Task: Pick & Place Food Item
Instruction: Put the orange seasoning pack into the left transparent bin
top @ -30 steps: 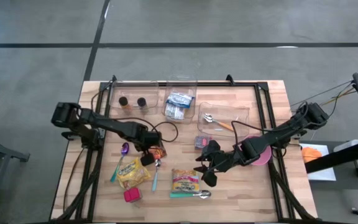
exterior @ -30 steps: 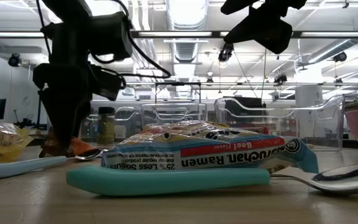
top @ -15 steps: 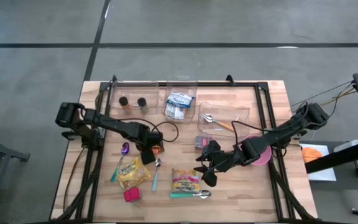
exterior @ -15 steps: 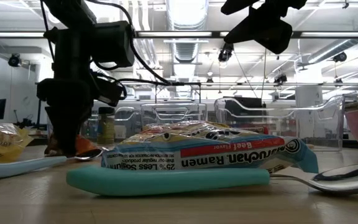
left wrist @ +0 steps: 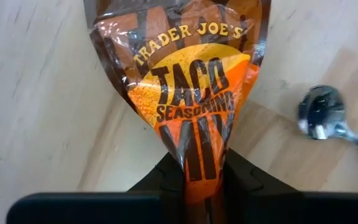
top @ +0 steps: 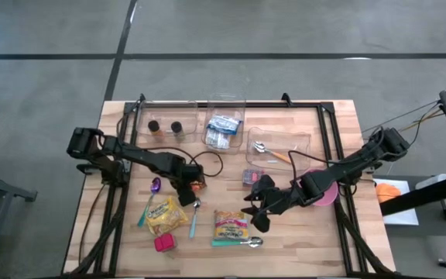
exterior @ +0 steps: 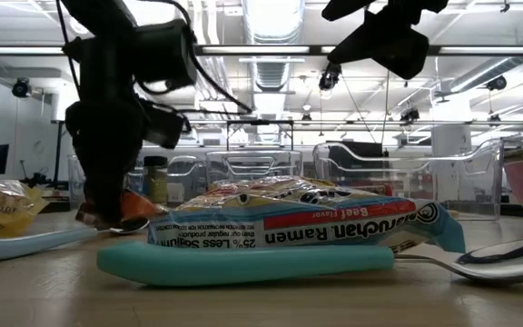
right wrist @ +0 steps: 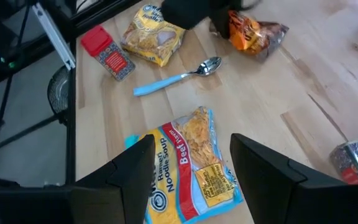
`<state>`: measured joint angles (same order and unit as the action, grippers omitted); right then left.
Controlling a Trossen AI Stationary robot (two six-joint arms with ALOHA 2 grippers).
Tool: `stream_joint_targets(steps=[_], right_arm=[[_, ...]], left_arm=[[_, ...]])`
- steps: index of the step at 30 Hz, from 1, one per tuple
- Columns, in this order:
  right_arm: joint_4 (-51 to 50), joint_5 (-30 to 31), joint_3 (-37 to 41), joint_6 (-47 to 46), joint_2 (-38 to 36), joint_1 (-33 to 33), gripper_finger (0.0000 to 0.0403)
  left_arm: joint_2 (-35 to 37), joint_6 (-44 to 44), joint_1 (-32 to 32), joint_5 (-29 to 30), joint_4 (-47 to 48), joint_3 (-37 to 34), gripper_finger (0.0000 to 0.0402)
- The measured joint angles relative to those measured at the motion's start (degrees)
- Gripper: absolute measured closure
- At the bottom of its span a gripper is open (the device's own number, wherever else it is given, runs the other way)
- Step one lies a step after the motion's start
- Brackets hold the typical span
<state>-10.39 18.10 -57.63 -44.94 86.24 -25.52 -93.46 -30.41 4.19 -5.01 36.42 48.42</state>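
Taco seasoning packet (left wrist: 188, 99): orange and brown pouch, lying on the wooden table (top: 293, 236) left of centre. You have the left gripper (top: 190, 184) down on it, fingers drawn in tight on the packet's near end; the left wrist view shows the pouch pinched and creased between them.

Right gripper (top: 257, 209): hangs above the table right of centre, clear of the surface. Your fingers (right wrist: 132, 165) here stand partly apart and hold nothing.

Ramen packet (top: 231, 225): flat on the table, near side, directly below the right gripper. Label reads beef flavor.

Teal-handled spoon (top: 193, 218): lies between the ramen packet and the yellow snack bag (top: 166, 215), its bowl just beside the seasoning packet.

Second teal-handled spoon (top: 236, 242): along the near edge of the ramen packet.

Purple spoon (top: 152, 194): left of the yellow bag, bowl toward the far side.

Red box (top: 164, 244): small, near side, just near of the yellow bag.

Three clear bins along the far edge: left bin (top: 145, 116) with two dark-capped jars (top: 165, 128); middle bin (top: 225, 99) with white and blue packets; right bin (top: 304, 143) with cutlery.

Pink bowl (top: 330, 195): right side, partly under the right arm.

Small dark wrapped item (top: 252, 177): centre of the table, just far of the right gripper.
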Motion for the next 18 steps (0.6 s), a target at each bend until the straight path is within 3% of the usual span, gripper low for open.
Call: stream_joint_targets(steps=[5,12,15,18], right_arm=[[-0.09,7.02,0.02,-9.21,-1.34,-0.02,0.0197],[0.81,24.87,0.04,-22.78,-6.07,0.17,0.0197],[3.84,31.21,0.04,-22.46,-7.59,0.84,0.0197],[10.49,33.67,0.04,-15.19,-8.29,2.51,0.0197]], left_arm=[[6.30,-4.42,0.00,2.57,-1.66,1.09,0.0345],[15.67,-11.47,0.00,20.78,-13.87,1.97,0.0345],[16.83,-11.43,-0.02,28.18,-24.06,1.94,0.0345],[16.38,-8.28,-0.15,32.87,-32.34,2.29,0.0345]])
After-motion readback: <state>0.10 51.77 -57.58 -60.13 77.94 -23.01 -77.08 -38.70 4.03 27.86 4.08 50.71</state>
